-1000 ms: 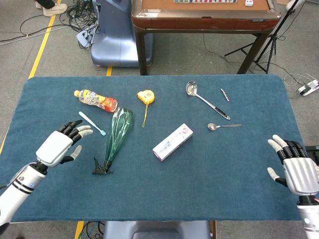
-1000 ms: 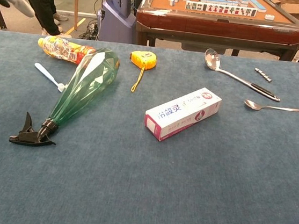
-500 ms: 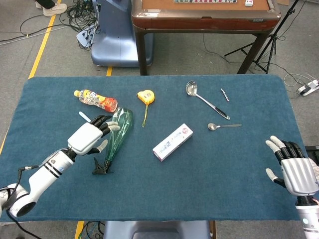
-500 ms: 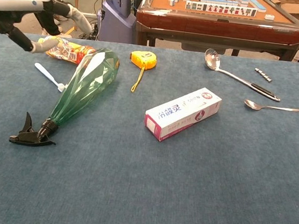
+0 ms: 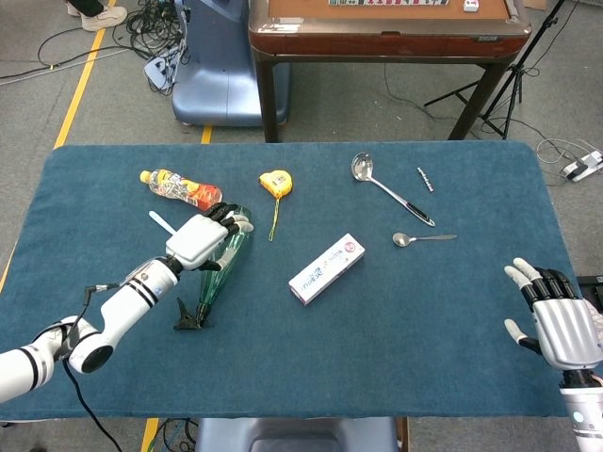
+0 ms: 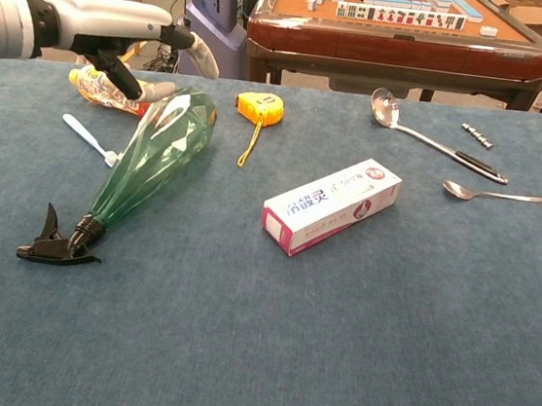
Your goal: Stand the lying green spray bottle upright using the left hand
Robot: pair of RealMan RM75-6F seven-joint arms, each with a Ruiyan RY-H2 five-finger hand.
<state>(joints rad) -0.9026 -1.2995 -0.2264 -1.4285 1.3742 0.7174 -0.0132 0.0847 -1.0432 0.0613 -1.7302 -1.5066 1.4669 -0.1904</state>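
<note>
Since the earlier frames the left hand (image 5: 200, 241) has travelled in from the left edge of the surface (image 5: 396, 358) and now hovers over the wide end of the green spray bottle (image 5: 219, 260), fingers spread and holding nothing; whether any fingertip touches the plastic is hard to judge, since the chest view suggests a gap above the bottle. That bottle lies on its side, its broad base pointing away from the robot and its black trigger head (image 5: 190, 316) nearest the near edge. Just left of the bottle lies a small white-and-blue toothbrush (image 6: 90, 139), and beyond the hand an orange drink bottle (image 5: 179, 188) lies flat. A yellow tape measure (image 5: 275, 183) sits further right, then a toothpaste box (image 5: 327, 268), a ladle (image 5: 388, 187) and a spoon (image 5: 420, 239). The right hand (image 5: 556, 318) rests open at the far right edge, well apart from everything.
</note>
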